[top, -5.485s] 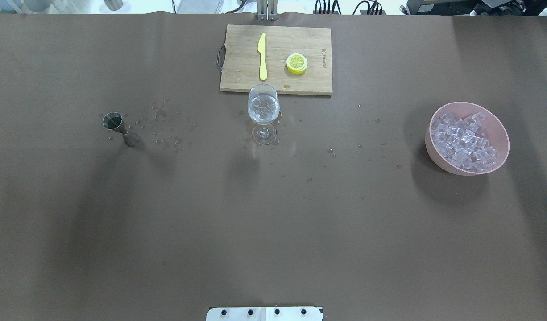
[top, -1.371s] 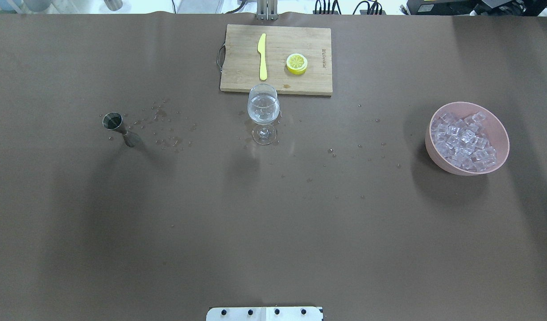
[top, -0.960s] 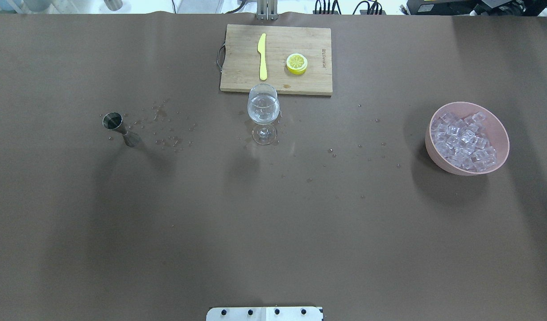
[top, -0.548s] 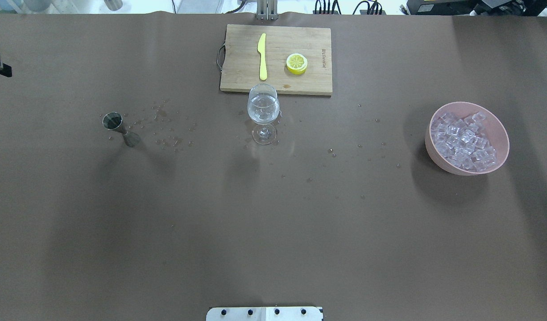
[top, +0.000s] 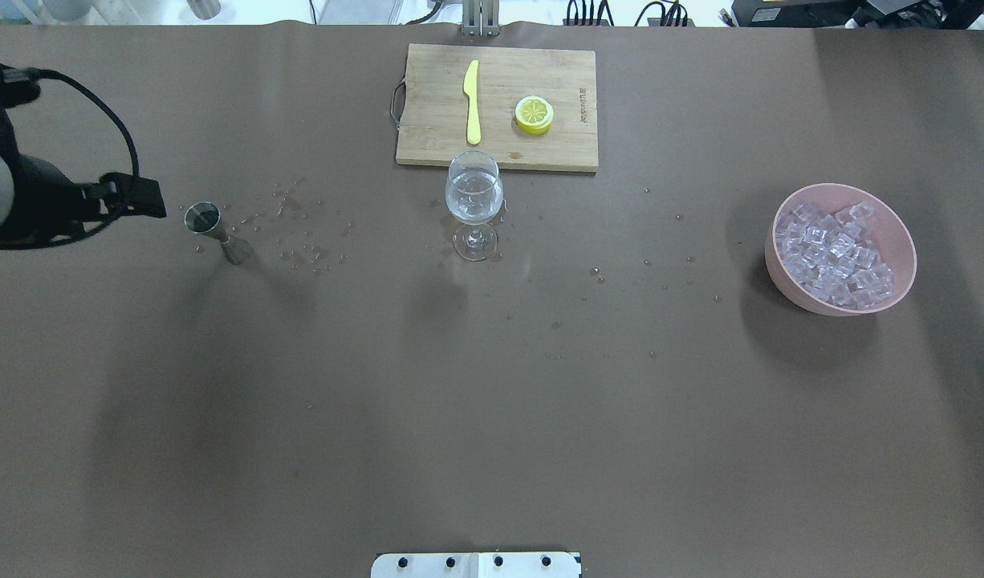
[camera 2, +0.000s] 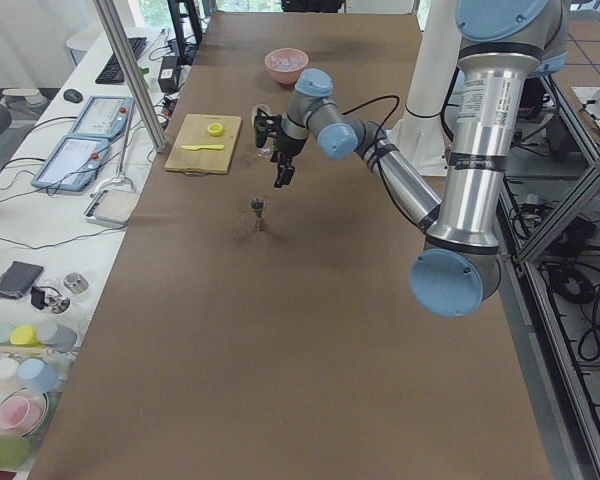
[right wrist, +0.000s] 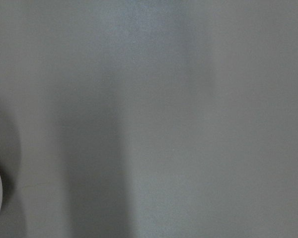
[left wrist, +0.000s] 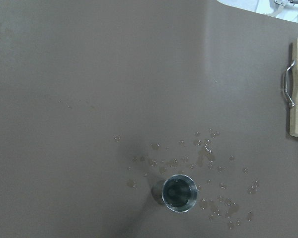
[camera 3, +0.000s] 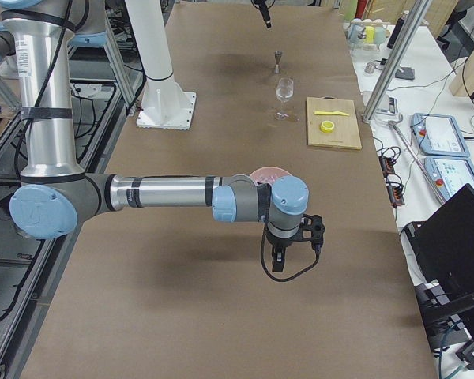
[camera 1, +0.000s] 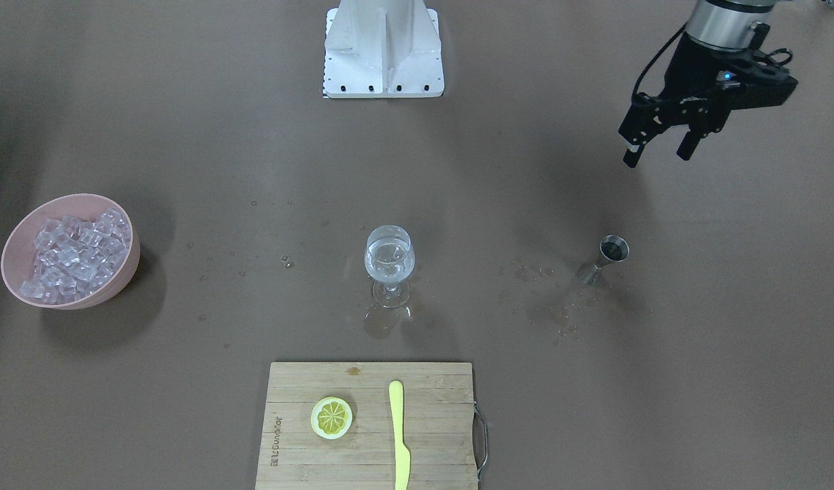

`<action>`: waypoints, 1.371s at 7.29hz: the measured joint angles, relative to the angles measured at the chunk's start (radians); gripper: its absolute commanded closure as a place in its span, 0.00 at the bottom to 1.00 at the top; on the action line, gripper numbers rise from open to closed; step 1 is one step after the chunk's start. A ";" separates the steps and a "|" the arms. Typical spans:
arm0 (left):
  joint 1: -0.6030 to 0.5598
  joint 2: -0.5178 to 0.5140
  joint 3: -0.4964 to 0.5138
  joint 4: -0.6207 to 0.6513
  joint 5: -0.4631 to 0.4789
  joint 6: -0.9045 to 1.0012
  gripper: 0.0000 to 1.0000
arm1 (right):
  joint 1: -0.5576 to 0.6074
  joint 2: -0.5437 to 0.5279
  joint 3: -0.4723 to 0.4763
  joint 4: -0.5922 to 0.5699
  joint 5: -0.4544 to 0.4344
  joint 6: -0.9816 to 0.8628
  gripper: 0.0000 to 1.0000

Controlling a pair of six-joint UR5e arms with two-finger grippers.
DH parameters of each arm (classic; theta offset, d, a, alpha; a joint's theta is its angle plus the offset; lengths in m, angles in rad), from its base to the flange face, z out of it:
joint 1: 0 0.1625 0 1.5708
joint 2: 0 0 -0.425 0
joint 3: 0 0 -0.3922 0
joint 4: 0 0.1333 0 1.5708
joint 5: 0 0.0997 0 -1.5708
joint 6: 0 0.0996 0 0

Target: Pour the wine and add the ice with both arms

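Note:
A steel jigger [camera 1: 612, 250] stands on the brown table, dark liquid in its cup; it also shows in the overhead view [top: 203, 217] and the left wrist view [left wrist: 179, 193]. My left gripper [camera 1: 658, 150] is open and empty, raised in the air beside the jigger, apart from it [top: 143, 201]. A wine glass [camera 1: 390, 262] stands mid-table with something clear inside. The ice [camera 1: 73, 252] fills a pink bowl [camera 1: 128, 272]. My right gripper [camera 3: 296, 257] hangs over bare table near the bowl; I cannot tell if it is open.
A wooden cutting board [top: 436, 152] behind the glass carries a yellow knife [top: 472, 100] and a lemon slice [top: 534, 114]. Droplets [top: 299, 241] spot the table around the jigger and glass. The white base block [camera 1: 383, 51] sits at the robot's edge.
My left arm has come into the overhead view from the left edge and now hangs beside the jigger. The glass, jigger, bowl and board have not moved.

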 measured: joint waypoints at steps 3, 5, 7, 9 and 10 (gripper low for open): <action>0.327 0.002 -0.042 0.094 0.420 -0.255 0.02 | -0.001 0.001 0.000 0.000 0.000 0.001 0.00; 0.483 0.002 -0.028 0.186 0.644 -0.415 0.02 | -0.001 0.001 -0.001 0.000 0.000 0.001 0.00; 0.561 -0.011 0.062 0.231 0.822 -0.573 0.03 | -0.001 0.002 0.000 0.000 0.001 0.001 0.00; 0.577 -0.032 0.158 0.240 0.920 -0.663 0.03 | -0.001 0.003 0.000 0.000 0.001 0.001 0.00; 0.578 -0.054 0.205 0.241 0.959 -0.690 0.03 | -0.001 0.003 0.000 0.000 0.002 0.001 0.00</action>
